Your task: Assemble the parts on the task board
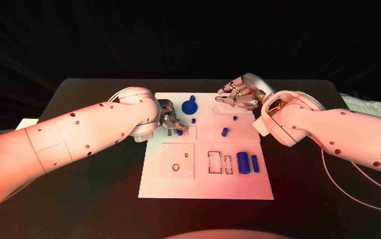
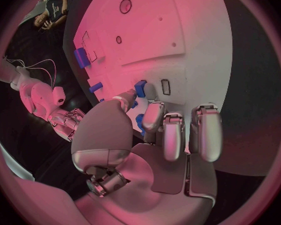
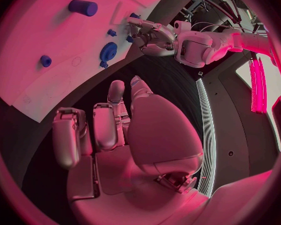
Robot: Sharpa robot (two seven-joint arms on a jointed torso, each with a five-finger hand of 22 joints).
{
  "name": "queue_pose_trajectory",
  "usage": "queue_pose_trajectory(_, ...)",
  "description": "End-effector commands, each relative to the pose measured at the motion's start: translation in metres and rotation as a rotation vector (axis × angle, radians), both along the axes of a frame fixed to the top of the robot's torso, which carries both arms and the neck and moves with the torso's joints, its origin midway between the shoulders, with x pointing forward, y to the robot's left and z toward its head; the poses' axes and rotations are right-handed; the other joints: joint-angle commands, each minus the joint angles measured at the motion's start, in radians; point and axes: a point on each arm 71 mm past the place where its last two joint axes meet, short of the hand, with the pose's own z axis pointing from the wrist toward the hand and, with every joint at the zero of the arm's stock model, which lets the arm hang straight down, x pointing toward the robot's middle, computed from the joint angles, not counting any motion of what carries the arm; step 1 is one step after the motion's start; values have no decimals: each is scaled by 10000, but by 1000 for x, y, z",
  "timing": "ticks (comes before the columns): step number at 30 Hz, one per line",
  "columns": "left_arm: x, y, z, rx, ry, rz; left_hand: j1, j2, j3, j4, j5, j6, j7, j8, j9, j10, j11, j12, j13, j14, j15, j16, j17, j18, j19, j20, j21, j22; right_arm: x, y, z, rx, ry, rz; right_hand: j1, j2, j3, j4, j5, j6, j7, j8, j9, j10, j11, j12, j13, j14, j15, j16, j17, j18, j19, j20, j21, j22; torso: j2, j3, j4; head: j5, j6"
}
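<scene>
Nearest on the board [image 1: 205, 186], two blue cylinders [image 1: 247, 162] lie beside rectangular slots. Farther in, the left hand [image 1: 168, 119] pinches a small blue part [image 2: 140, 88] at the board's left side, beside a slot. Beyond, a blue disc [image 1: 189, 107] rests near the far edge, where the right hand [image 1: 242, 94] hovers, fingers loosely curled, holding nothing.

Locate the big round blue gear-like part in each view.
Head view: round blue gear-like part at the white task board's far end, beside the left hand.
Left wrist view: cannot make it out.
Right wrist view: near the board's edge.
Shared landmark: left hand.
</scene>
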Motion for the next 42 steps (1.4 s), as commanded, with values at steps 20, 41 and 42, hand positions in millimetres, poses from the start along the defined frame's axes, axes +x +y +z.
queue_pose_trajectory(20,-1,13,17,-1274,-422,829,-334,238,-1840,87,33,3,-16,103,55,-87,-34,-203,-253,1052,-94,30,2628,-140,353,-109,-87,1472,1,0,-2,-55,153,66,48,5,-102,38,-61,-61,18,-55,25,-95,6,-162,-98,319,73,-94,-63,104,-100,2,-80,890,-5,-3,-2,8,-22)
queue_pose_trajectory(41,40,52,46,-2033,380,1287,1187,720,-2969,81,210,-956,481,-761,-607,-1273,384,-1764,-1940,1052,234,30,2628,60,-113,174,-827,780,3,-1,-7,-93,295,26,22,25,-120,61,-54,-69,19,-58,31,-126,8,-260,-168,318,74,-112,-80,108,-112,3,-95,872,12,-1,16,-61,-23)
queue_pose_trajectory(42,44,53,47,-1892,301,1276,1252,732,-3012,88,208,-1052,552,-928,-777,-1301,444,-1791,-1983,1052,290,30,2628,61,-118,216,-843,774,3,-1,-7,-92,296,29,13,34,-127,70,-48,-71,19,-58,34,-116,8,-248,-158,323,74,-101,-62,105,-102,4,-90,883,13,-13,15,-74,-24)
